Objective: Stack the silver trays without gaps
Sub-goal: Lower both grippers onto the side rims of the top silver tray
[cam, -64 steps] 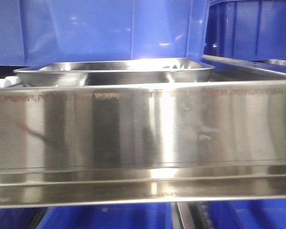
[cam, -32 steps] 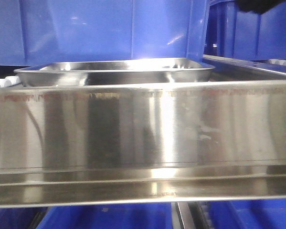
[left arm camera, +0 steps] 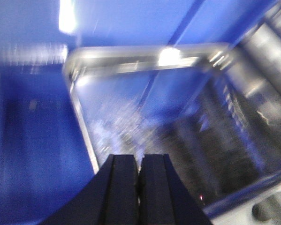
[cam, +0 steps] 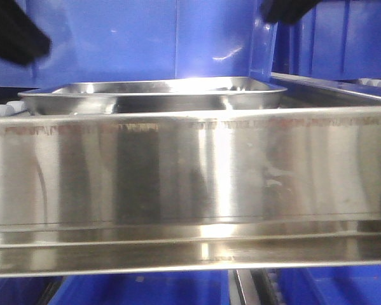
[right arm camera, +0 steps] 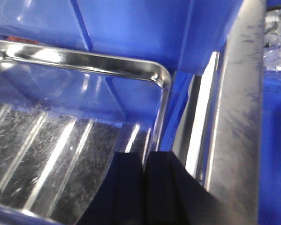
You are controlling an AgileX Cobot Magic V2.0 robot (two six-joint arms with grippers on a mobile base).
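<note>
Blue plastic crates [cam: 114, 38] filled the background, and a long steel band [cam: 190, 178] ran across the near side. Just behind it, the silver tray [cam: 152, 95] sat level. In a blurry shot, the left end effector [left arm camera: 139, 161] hung by the tray's left rim, fingers pressed together and gripping nothing. The right end effector [right arm camera: 145, 159] hung by the right rim near the far corner, also closed and empty.

Mirror-shiny steel tray [cam: 177, 101], glossy blue plastic crates [cam: 114, 38]
</note>
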